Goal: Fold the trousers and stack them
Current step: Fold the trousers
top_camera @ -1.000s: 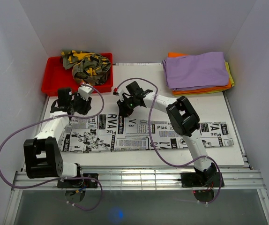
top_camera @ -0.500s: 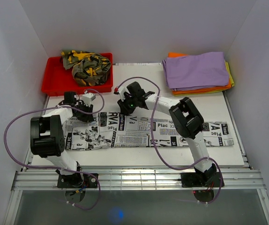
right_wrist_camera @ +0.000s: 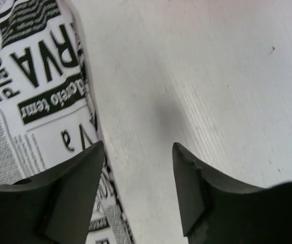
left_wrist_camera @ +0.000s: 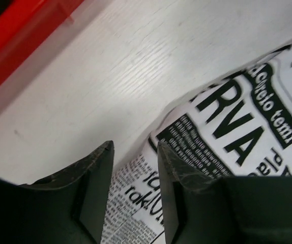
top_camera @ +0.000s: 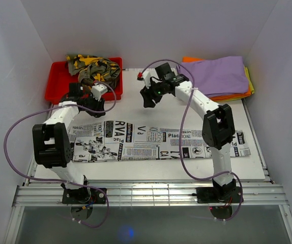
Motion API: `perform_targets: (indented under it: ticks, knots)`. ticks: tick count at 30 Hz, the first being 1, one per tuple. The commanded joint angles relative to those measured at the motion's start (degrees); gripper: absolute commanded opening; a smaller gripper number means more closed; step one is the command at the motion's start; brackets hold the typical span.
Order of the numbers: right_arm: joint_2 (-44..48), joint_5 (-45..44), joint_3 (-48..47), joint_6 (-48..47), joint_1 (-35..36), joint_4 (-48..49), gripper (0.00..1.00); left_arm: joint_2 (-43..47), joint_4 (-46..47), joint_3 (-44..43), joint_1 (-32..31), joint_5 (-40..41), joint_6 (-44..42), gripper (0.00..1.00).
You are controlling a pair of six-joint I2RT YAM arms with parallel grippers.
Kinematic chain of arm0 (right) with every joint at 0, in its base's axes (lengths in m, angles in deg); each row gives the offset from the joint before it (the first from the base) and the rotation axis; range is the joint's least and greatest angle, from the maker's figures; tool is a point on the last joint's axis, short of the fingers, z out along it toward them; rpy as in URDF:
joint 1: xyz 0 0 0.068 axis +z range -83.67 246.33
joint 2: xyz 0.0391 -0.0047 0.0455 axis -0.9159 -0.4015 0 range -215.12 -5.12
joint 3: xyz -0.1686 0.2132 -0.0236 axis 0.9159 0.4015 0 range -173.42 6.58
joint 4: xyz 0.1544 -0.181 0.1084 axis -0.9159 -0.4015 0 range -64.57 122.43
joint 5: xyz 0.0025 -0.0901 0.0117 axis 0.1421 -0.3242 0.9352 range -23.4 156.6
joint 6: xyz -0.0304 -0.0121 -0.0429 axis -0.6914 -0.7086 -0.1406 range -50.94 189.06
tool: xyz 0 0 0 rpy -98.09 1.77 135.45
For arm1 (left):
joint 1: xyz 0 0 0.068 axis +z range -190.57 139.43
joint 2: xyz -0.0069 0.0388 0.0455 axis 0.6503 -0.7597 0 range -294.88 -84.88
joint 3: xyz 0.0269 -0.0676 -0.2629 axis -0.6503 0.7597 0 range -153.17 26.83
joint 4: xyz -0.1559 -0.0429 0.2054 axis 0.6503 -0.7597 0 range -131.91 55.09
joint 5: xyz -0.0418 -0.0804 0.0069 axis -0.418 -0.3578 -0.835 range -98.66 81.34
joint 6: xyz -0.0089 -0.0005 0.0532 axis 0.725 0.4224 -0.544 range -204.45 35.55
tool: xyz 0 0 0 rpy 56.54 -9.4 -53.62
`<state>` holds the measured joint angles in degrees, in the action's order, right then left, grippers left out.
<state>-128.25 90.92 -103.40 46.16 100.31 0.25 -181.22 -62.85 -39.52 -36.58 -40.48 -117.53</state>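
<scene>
Top external: soft newsprint trousers lie in a flat strip; left hand and right hand spread.

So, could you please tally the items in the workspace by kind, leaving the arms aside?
Trousers: 2 (newsprint pair, camouflage pair)
Red tray: 1
Stack of folded cloths: 1
Total: 4
</scene>
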Motion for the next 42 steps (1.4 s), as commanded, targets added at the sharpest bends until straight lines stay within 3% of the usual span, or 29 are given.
perform_targets:
  ticks: [1, 5, 10, 12, 16, 17, 19, 22, 25, 32, 36, 39, 42]
  knots:
    - [6.48, 8.11, -0.69, -5.74, -1.46, -14.64, 0.6, -2.18, -1.77, -2.56, -5.28, -5.37, 2.84, 0.49]
    - [9.13, 10.4, 5.28, -10.5, -1.63, -22.56, 0.47, -5.43, -1.15, -1.25, -9.25, -4.23, 5.65, 0.42]
    - [10.1, 7.16, 14.6, -13.93, -4.09, -29.5, 0.44, -12.72, -2.63, -0.97, -11.02, 1.12, 6.98, 0.43]
    - [10.1, 4.96, 17.32, -13.93, -6.28, -29.6, 0.45, -16.84, -2.73, -1.94, -11.11, 5.69, 6.37, 0.48]
    - [9.84, 1.09, 22.95, -14.1, -10.59, -28.29, 0.49, -22.39, -2.29, -10.69, -11.11, 10.01, 5.92, 0.66]
    - [9.75, -0.31, 23.48, -14.28, -12.34, -27.68, 0.54, -23.36, -2.9, -13.08, -11.02, 10.8, 7.14, 0.76]
    - [9.84, -1.98, 23.84, -14.98, -15.15, -27.49, 0.59, -24.6, -6.22, -20.09, -10.67, 11.07, 8.29, 0.78]
    - [10.97, -2.87, 23.4, -16.3, -18.93, -27.76, 0.72, -19.36, -10.18, -22.6, -9.7, 9.41, 9.44, 0.81]
    - [13.26, -2.78, 22.7, -17.53, -22.36, -29.16, 0.85, -9.63, -14.67, -20.06, -8.39, 7.3, 9.26, 0.82]
    - [21.87, -3.48, 35.33, -22.54, -30.01, -29.17, 0.85, 8.41, -23.12, -5.22, -1.47, 7.89, 7.51, 0.82]
    - [22.32, -5.59, 43.34, -22.72, -33.18, -22.58, 0.84, 10.99, -21.2, 5.06, 1.72, 14.13, 7.94, 0.82]
    - [18.21, -7.7, 44.41, -20.0, -37.83, -18.45, 0.84, 8.37, -19.18, 9.2, 3.83, 21.23, 9.87, 0.8]
    - [15.39, -6.83, 44.41, -17.45, -42.23, -16.95, 0.8, 6.08, -16.37, 11.41, 7.78, 22.67, 9.88, 0.78]
